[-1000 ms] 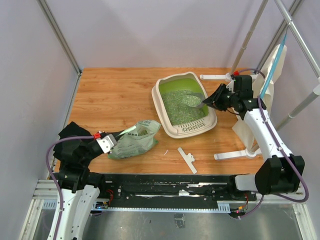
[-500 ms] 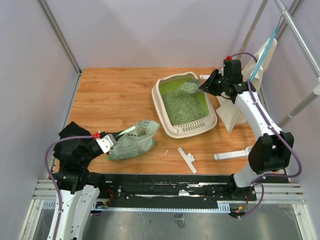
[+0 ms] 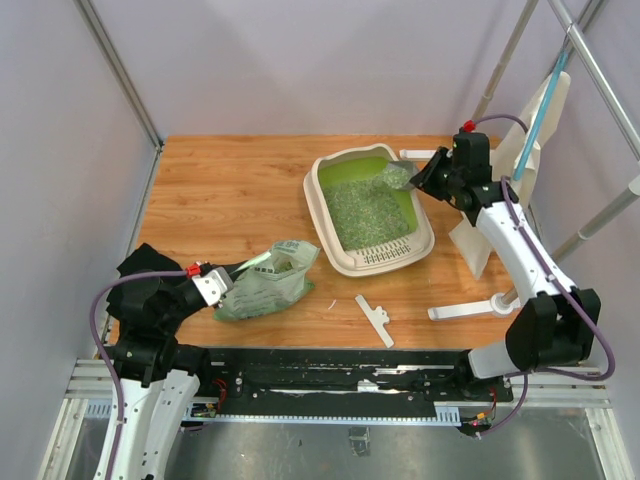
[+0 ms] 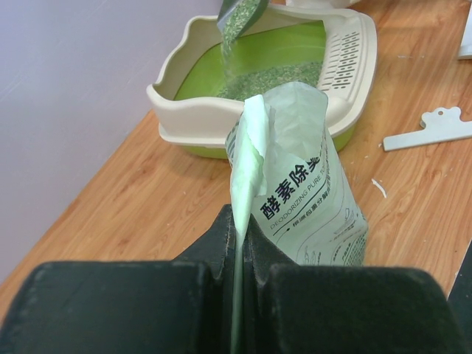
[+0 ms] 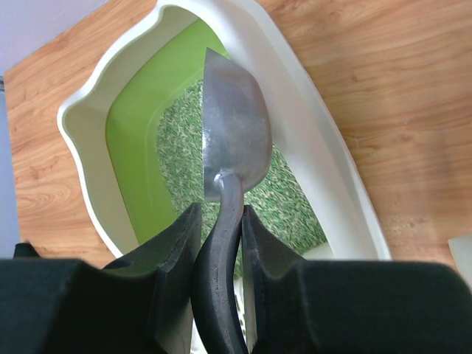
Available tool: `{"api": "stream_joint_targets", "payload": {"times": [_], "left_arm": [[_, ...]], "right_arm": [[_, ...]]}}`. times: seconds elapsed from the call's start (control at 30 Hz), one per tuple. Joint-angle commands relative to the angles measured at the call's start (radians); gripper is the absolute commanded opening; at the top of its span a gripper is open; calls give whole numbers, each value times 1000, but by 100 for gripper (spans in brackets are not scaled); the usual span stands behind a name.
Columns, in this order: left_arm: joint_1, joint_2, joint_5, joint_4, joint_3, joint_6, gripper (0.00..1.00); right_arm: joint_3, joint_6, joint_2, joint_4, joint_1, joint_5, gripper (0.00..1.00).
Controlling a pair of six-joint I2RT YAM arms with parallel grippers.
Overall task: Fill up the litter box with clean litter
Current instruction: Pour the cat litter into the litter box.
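Dull brushed metal scoop (image 5: pixel 234 133), smooth plastic litter box (image 5: pixel 317 140), gravelly litter (image 3: pixel 365 215), crinkly plastic bag (image 4: pixel 310 184), wood-grain table (image 3: pixel 230 190)

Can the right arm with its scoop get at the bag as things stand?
Probably yes: the right gripper holds the scoop over the litter box, the left gripper pinches the bag by its edge, and nothing tall stands between.

Robotics test cell: a wood-grain table (image 3: pixel 230 190) stands boxed in by plain pale wall panels (image 3: pixel 60 150) and aluminium frame poles (image 3: pixel 118 70), with a cabled left arm (image 3: pixel 150 305) and right arm (image 3: pixel 527 258) bolted to a metal rail (image 3: pixel 330 365) along its near edge.
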State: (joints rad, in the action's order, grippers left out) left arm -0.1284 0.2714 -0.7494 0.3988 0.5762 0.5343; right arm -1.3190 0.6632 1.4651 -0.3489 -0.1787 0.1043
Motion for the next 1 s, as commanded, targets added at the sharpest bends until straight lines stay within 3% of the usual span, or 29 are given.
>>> {"api": "stream_joint_targets", "payload": {"times": [0.0, 0.53, 0.8, 0.97], "left_arm": [[-4, -8, -16, -193, 61, 22, 1], [-4, -5, -28, -206, 39, 12, 1], [-4, -1, -36, -219, 41, 2, 1], [-4, -15, -31, -207, 48, 0, 1]], "right_arm": [[73, -42, -118, -4, -2, -75, 1], [254, -135, -360, -185, -2, 77, 1], [202, -117, -306, -177, -18, 269, 1], [145, -122, -251, -163, -67, 263, 1]]}}
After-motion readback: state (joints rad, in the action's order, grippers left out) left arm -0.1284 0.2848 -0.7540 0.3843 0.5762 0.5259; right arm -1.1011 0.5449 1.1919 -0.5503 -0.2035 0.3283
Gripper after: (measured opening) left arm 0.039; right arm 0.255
